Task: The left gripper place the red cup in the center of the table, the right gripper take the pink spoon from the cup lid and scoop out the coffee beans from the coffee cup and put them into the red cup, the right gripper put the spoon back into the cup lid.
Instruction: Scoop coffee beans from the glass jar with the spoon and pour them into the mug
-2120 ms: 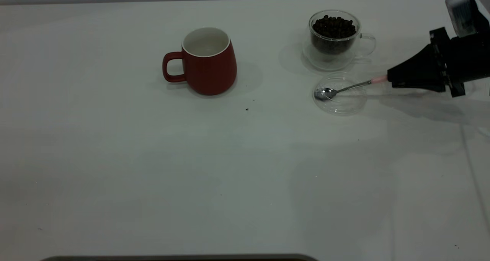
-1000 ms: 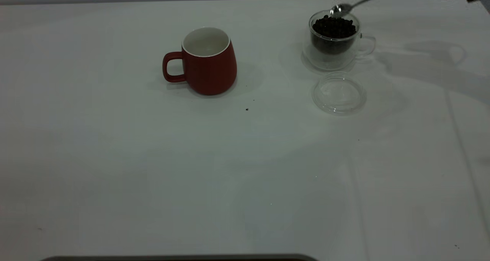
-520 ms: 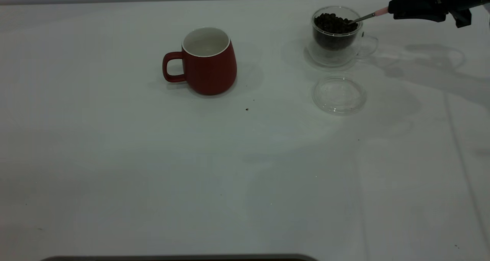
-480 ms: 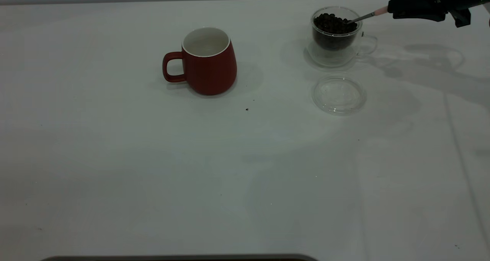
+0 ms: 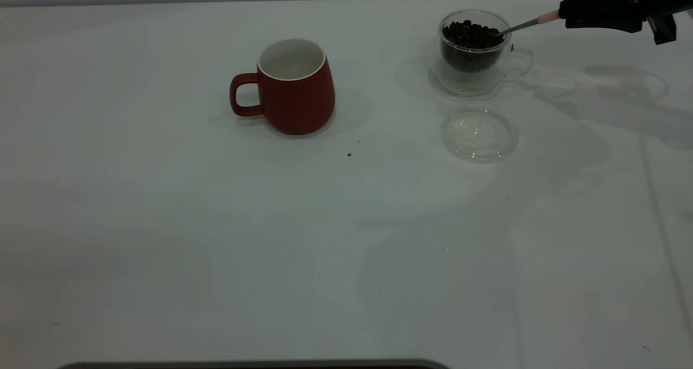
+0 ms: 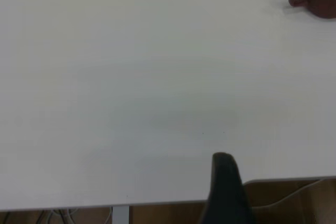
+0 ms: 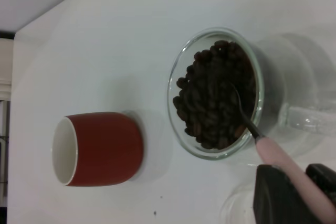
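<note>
A: Where is the right gripper [image 5: 563, 15] now?

B: At the far right of the white table [image 5: 216, 239], beside the clear double-walled glass coffee cup [image 5: 474, 52]; its fingers are clamped on the pale pink handle end of the slim metal pink spoon [image 5: 528, 24].

A: And the spoon's bowl?

B: Down inside the glass cup, buried among the dark brown coffee beans [image 5: 470, 33]; the stem slants up over the rim toward the gripper.

A: The dark red ceramic mug?

B: The red cup [image 5: 292, 87] stands upright near the table's middle, well apart from the glass cup, handle pointing away from it; its white inside looks bare.

A: The round clear cup lid [image 5: 479, 133]?

B: Flat on the table just in front of the glass cup; nothing lies in it.

A: The left gripper [image 6: 224, 192]?

B: Only one dark finger shows in its wrist view, over the table's edge, far from the mug; I cannot tell how its fingers stand.
</note>
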